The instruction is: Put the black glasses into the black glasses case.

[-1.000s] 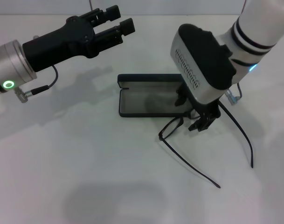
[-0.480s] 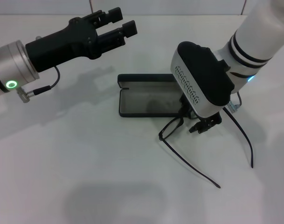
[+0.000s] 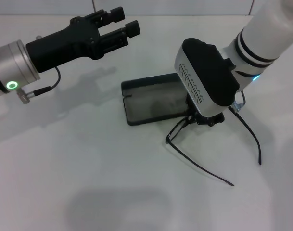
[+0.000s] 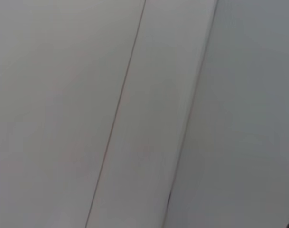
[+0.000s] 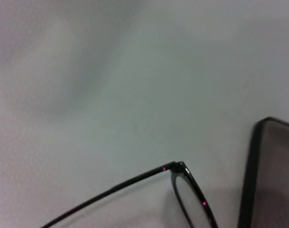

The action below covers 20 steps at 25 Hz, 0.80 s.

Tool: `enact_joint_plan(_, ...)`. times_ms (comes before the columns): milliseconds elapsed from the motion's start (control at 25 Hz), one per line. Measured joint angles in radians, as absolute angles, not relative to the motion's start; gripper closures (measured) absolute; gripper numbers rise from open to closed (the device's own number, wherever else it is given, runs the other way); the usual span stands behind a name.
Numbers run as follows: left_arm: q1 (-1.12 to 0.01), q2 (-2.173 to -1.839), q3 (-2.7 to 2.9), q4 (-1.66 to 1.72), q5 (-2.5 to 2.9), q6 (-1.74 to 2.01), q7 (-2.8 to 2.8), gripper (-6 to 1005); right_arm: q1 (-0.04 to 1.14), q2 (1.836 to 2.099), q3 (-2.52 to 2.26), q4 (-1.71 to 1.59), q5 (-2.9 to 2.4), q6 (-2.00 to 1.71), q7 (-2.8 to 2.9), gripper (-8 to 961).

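The black glasses (image 3: 177,129) lie on the white table with both temple arms spread toward the front right. In the right wrist view the glasses (image 5: 178,168) show one frame corner and part of a lens rim. The black glasses case (image 3: 151,102) lies open just behind them, grey lining up, and its edge (image 5: 251,175) sits close beside the frame. My right gripper (image 3: 207,120) hangs low over the middle of the frame, mostly hidden under its wrist. My left gripper (image 3: 125,20) hovers open above the table at the back left, apart from both things.
A thin cable (image 3: 40,91) hangs from the left arm over the table. The left wrist view shows only pale flat surfaces. The white tabletop (image 3: 88,183) spreads out in front of the glasses.
The right wrist has shifted slightly back and left. The case has turned, its right end swinging toward the back. The glasses' temple tips have slid a little toward the back. The left arm has barely moved.
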<state>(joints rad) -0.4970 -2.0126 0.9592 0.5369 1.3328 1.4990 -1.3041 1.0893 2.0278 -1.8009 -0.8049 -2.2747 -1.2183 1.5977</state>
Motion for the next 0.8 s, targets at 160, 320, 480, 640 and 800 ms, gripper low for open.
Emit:
enact_joint_plan(160,-0.496,-2.009,0.959,0.537,1.333,1.498,-1.304,316,1.090,2.028,-1.801,-0.809,-2.272,-1.221,1.597,738)
enact_joint_plan(320,-0.495,-2.004,0.959,0.537,1.333,1.498,-1.302,316,1.076,2.028,-1.774,-0.838,-2.265,-1.253,1.597,808)
enact_joint_plan(480,-0.497,-2.003,0.959,0.537,1.333,1.499,-1.302,316,1.029,2.023,-1.686,-0.913,-2.272,-1.324,1.590,847)
enact_joint_plan(640,-0.497,-2.001,0.959,0.537,1.333,1.503,-1.302,316,0.979,2.020,-1.636,-0.992,-2.284,-1.364,1.589,852)
enact_joint_plan(800,-0.486,-2.001,0.959,0.538,1.324,1.538,-1.304,316,0.846,2.021,-1.511,-1.139,-2.258,-1.437,1.573,856)
